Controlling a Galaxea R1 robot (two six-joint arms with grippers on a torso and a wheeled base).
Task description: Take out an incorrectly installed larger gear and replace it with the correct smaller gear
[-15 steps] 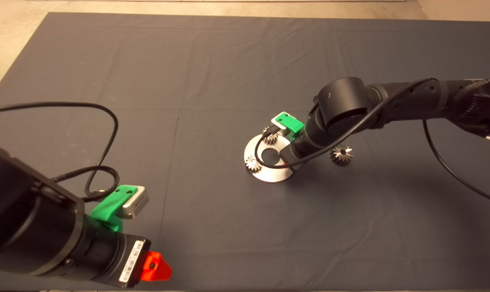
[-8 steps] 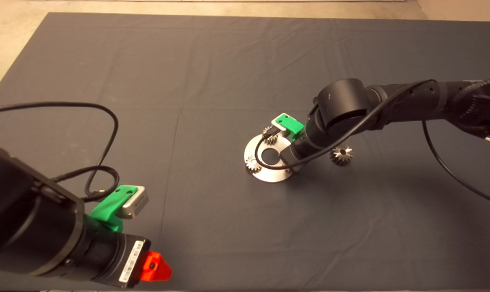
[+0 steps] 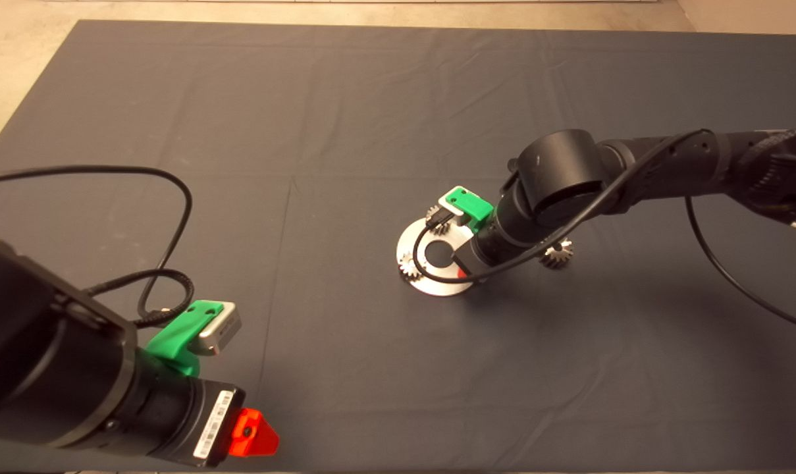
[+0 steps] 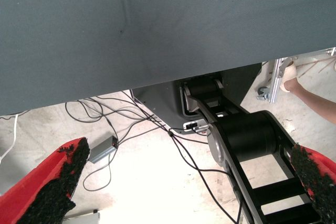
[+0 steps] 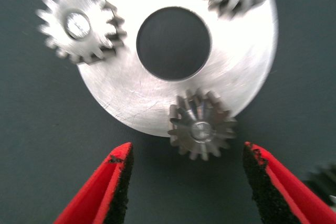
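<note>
Higher now with the right gripper (image 5: 186, 153) than a moment ago, over the silver plate (image 5: 247, 72), arm hiding part of the larger gear (image 3: 559, 255) on the mat (image 3: 371, 99). Lots of bare mat all around, edges far away. Jaws wide apart, holding nothing. Smaller gear (image 5: 201, 129) on the plate's rim, just in front of the tips, centred. Left gripper (image 4: 191, 153) parked by the mat's near left edge, jaws apart too.

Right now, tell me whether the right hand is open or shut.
Open: the right hand hovers with red fingers spread apart, the brownish-silver toothed gear ungripped.
</note>
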